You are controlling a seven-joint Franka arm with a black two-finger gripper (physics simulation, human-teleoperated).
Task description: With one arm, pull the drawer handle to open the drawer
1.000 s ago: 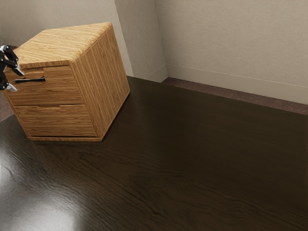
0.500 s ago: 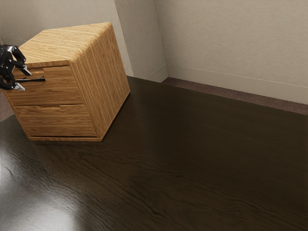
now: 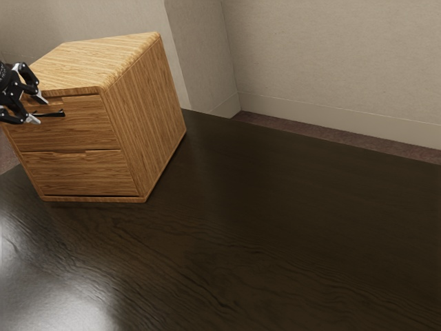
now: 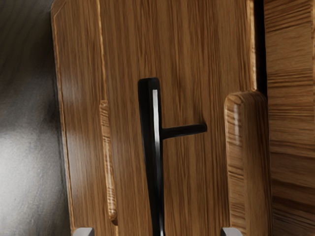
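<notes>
A light wooden cabinet (image 3: 141,103) with two drawers stands at the exterior view's left on the dark table. The top drawer (image 3: 76,127) carries a thin black bar handle (image 3: 52,113); its front looks level with the lower drawer (image 3: 79,172). My gripper (image 3: 34,111) is at the view's left edge, open, with one finger above and one below the handle's left end and not clamped on it. In the wrist view the handle (image 4: 150,147) runs between my two grey fingertips (image 4: 83,231), close in front of the drawer front (image 4: 197,64).
The dark wooden tabletop (image 3: 262,234) stretches wide to the exterior view's right of the cabinet. Beige walls (image 3: 331,55) with a corner pillar stand behind it.
My gripper has moved toward the exterior view's right and slightly up, closing on the top drawer's front; its open fingers now straddle the handle's end. The cabinet and drawers have not moved.
</notes>
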